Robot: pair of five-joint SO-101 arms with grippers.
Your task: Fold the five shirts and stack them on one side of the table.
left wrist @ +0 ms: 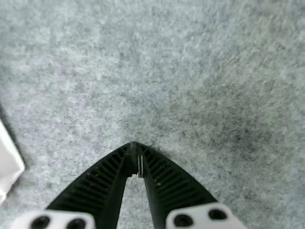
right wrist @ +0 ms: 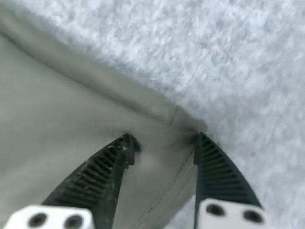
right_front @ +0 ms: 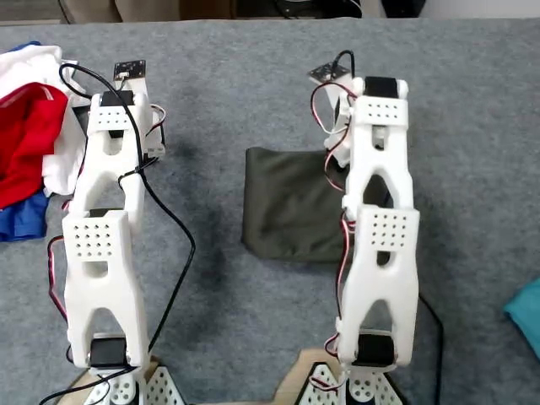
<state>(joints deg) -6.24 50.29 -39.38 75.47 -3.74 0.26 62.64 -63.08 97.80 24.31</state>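
Jaws on the right gape over olive shirt corner.

Grey worktop lies bare across the far side and in the gap between the two arms. A folded olive shirt fills the middle and runs under the right arm. A heap of red, white and blue shirts crowds the left edge beside the left arm. A black cable loops down along the left arm. A teal cloth sits at the right edge.
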